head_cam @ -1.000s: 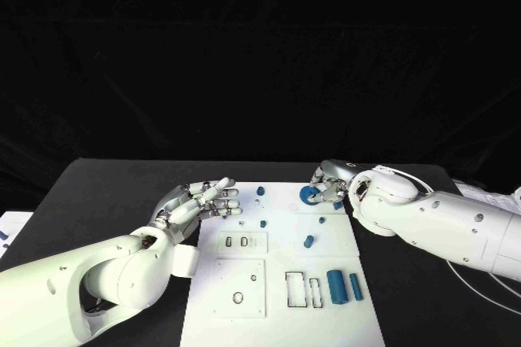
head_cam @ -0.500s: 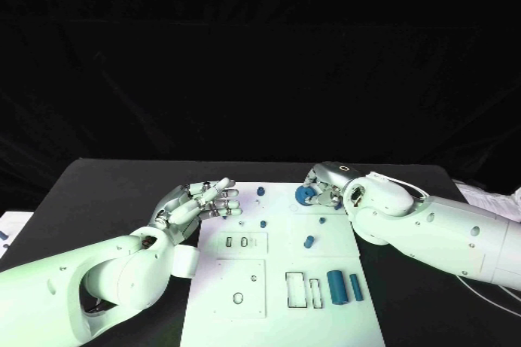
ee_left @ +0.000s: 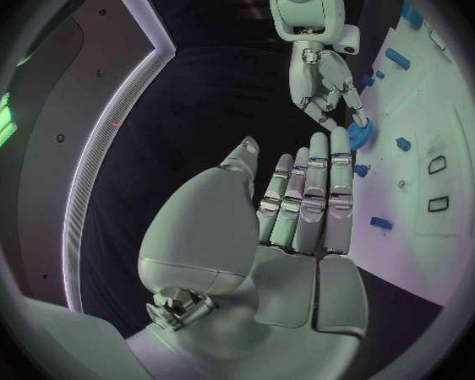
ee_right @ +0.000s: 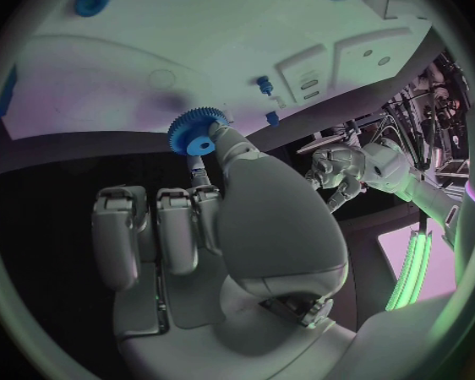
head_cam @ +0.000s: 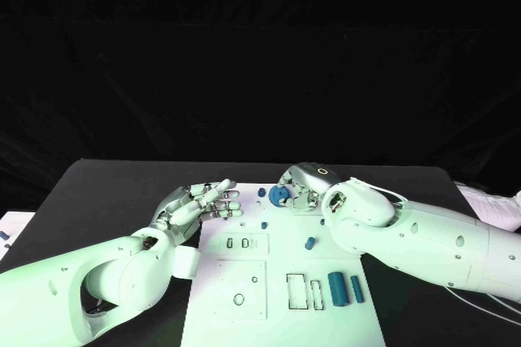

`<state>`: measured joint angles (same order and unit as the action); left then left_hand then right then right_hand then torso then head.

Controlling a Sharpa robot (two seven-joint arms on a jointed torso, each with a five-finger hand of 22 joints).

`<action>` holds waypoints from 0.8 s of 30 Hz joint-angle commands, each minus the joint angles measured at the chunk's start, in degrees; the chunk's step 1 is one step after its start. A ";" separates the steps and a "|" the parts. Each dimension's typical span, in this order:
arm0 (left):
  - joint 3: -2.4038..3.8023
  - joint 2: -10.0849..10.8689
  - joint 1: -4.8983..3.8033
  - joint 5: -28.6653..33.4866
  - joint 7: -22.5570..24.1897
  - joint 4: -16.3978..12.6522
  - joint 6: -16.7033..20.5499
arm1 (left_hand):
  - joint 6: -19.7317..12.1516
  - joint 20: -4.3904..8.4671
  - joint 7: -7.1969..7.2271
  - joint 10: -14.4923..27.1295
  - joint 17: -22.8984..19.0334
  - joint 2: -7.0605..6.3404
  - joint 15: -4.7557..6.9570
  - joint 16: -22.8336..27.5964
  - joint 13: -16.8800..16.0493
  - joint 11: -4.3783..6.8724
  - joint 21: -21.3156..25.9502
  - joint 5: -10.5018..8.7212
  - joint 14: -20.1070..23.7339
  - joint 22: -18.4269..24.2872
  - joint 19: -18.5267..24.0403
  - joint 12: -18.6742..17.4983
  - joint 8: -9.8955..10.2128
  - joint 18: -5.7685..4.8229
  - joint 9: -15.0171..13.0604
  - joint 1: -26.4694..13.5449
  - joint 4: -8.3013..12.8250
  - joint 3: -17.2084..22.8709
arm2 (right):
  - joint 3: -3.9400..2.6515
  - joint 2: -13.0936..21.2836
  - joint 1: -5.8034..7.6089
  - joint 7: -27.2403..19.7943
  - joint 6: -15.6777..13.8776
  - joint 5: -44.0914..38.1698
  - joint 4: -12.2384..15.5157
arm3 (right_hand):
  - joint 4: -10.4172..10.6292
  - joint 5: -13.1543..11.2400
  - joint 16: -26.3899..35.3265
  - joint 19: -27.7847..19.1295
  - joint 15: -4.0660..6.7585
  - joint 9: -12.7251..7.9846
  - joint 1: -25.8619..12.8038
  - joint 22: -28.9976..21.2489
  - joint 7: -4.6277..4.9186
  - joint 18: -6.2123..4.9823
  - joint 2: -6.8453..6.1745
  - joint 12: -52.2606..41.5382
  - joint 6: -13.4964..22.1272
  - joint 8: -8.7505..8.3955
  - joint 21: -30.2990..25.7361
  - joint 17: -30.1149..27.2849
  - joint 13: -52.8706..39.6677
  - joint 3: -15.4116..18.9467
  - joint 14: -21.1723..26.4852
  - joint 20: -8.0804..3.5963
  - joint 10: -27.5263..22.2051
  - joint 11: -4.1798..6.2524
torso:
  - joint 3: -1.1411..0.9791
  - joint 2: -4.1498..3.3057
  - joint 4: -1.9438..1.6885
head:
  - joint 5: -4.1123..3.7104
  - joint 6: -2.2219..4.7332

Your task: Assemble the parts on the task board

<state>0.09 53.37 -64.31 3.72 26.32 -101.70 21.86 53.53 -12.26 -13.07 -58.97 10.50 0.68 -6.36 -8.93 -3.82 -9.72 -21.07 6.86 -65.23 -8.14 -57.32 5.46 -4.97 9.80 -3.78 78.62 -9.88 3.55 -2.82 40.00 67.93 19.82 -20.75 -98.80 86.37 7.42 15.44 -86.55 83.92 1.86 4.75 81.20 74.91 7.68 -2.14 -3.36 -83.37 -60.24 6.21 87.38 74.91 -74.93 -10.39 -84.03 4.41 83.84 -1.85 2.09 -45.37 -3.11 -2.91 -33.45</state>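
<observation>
Right hand (head_cam: 295,190) pinches the blue gear (ee_right: 196,132) near the task board's (head_cam: 282,302) far edge; I'd seat it level. Left hand (head_cam: 203,203) empty, fingers apart.

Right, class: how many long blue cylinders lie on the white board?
2, side by side near the board's right edge: a thicker long blue cylinder and a thinner one. The right arm may hide others.

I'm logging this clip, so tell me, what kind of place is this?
Most likely a robotics lab test bench: a black table against a dark backdrop, a white task board with cut-out slots and small blue parts, and the right hand pinching a blue gear over it.
</observation>
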 commanded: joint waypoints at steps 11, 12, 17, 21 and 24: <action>0.04 -0.46 -0.05 0.05 0.12 0.16 -1.41 | 0.19 -0.24 -0.05 -0.23 0.05 0.45 -0.22 0.16 0.03 -0.12 0.25 0.23 0.05 0.06 0.17 -0.37 0.38 0.63 0.04 0.30 0.24 0.01 | 0.94 -5.71 -0.17 0.79 -0.33 -2.33 -2.90 | 0.30 0.06 -0.13 1.94 0.37 0.77 -0.87 9.54 -1.26 0.82 0.05 0.13 -2.69 0.25 0.29 7.21 -9.56 -0.67 -4.49 -0.13 3.21 0.27 | -0.02 -0.07 0.00 | 0.46 -0.17; 0.04 -0.47 -0.05 0.05 0.11 0.17 -1.41 | 0.19 -0.24 -0.05 -0.23 0.05 0.45 -0.22 0.16 0.03 -0.12 0.25 0.23 0.05 0.06 0.17 -0.37 0.38 0.63 0.04 0.30 0.24 0.01 | 1.03 -6.01 -0.19 0.77 -0.12 -2.31 -3.21 | 0.31 0.03 -0.12 1.94 0.37 0.77 -0.90 9.55 -1.26 0.83 0.04 0.13 -2.68 0.24 0.29 7.20 -9.56 -0.69 -4.49 -0.13 3.21 0.27 | -0.02 -0.07 0.00 | 0.48 -0.15; 0.04 -0.51 -0.05 0.05 0.10 0.23 -1.39 | 0.19 -0.24 -0.05 -0.23 0.05 0.45 -0.22 0.16 0.03 -0.12 0.25 0.23 0.05 0.06 0.17 -0.37 0.38 0.63 0.04 0.30 0.24 0.01 | 1.34 -7.17 -0.28 0.71 0.77 -2.16 -4.62 | 0.34 -0.31 -0.10 1.97 0.35 0.75 -1.10 9.60 -1.22 0.84 -0.10 0.21 -2.60 0.12 0.31 7.15 -9.53 -0.82 -4.47 -0.12 3.18 0.24 | -0.06 -0.03 0.08 | 0.64 -0.24; 0.04 -0.57 -0.05 0.06 0.10 0.25 -1.41 | 0.19 -0.24 -0.05 -0.23 0.05 0.45 -0.22 0.16 0.03 -0.12 0.25 0.23 0.05 0.06 0.17 -0.37 0.38 0.63 0.04 0.30 0.24 0.01 | 1.48 -7.97 -0.37 0.67 1.55 -2.02 -5.81 | 0.39 -0.67 -0.09 1.98 0.31 0.72 -1.36 9.62 -1.14 0.84 -0.30 0.30 -2.44 -0.06 0.32 7.13 -9.49 -0.95 -4.47 -0.09 3.14 0.18 | -0.07 -0.07 0.10 | 0.70 -0.24; 0.04 -0.59 -0.05 0.06 0.10 0.25 -1.41 | 0.19 -0.24 -0.05 -0.23 0.05 0.45 -0.22 0.16 0.03 -0.12 0.25 0.23 0.05 0.06 0.17 -0.37 0.38 0.63 0.04 0.30 0.24 0.01 | 1.55 -8.36 -0.44 0.69 1.96 -1.95 -6.47 | 0.45 -0.90 -0.07 1.95 0.26 0.68 -1.60 9.60 -1.05 0.83 -0.46 0.43 -2.27 -0.23 0.31 7.10 -9.42 -1.03 -4.46 -0.06 3.09 0.11 | -0.09 -0.04 0.11 | 0.74 -0.34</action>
<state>0.09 52.92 -64.31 3.73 26.17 -101.39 21.64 53.53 -12.26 -13.07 -58.97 10.49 0.68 -6.36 -8.93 -3.82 -9.72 -21.08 6.87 -65.23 -8.15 -57.32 5.46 -4.97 9.80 -3.79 78.62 -9.88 3.55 -1.33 31.80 67.59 20.27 -20.49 -100.08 80.23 7.81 14.82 -86.55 83.91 1.86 4.75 80.19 74.94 7.68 -2.14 -4.08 -83.14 -60.27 6.21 87.42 74.95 -74.92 -11.10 -84.03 4.41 83.84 -1.86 2.02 -45.43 -3.03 -2.20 -33.72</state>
